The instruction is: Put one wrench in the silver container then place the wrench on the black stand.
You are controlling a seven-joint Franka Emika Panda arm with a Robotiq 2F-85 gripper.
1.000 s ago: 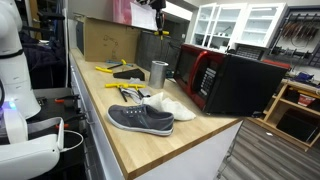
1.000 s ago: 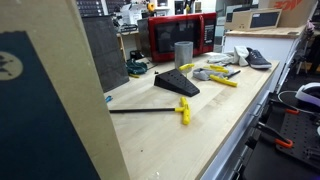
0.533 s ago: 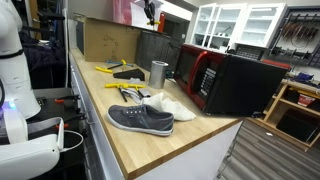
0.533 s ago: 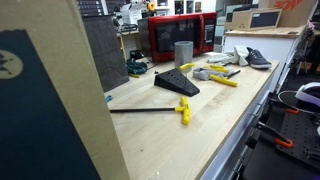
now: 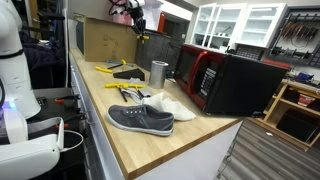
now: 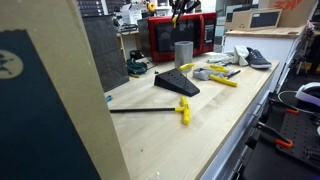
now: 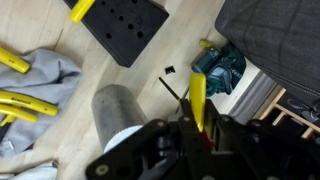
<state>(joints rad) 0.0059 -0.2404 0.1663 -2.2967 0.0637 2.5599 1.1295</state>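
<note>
My gripper (image 7: 196, 133) is shut on a yellow-handled wrench (image 7: 198, 98) and holds it high above the bench. It shows at the top of both exterior views (image 5: 137, 22) (image 6: 180, 8), with the wrench (image 5: 143, 37) hanging under it. The silver container (image 7: 118, 116) stands upright just beside and below the gripper in the wrist view. It also shows in both exterior views (image 5: 158, 73) (image 6: 183, 53). The black stand (image 7: 125, 25) is a flat block with holes and lies beyond the container; it also shows in an exterior view (image 6: 180, 84). More yellow-handled wrenches (image 5: 126, 89) (image 6: 222, 79) lie on the bench.
A black-and-red microwave (image 5: 225, 80) (image 6: 180, 35) stands behind the container. A grey shoe (image 5: 140, 118) and a white cloth heap (image 5: 171, 105) lie near the bench's front end. A teal object (image 7: 220, 70) sits by the dark box. A long yellow-handled tool (image 6: 150, 110) lies apart.
The gripper has carried the wrench sideways, high above the bench, towards the cardboard box at the back. It has come further into the top of one exterior view.
</note>
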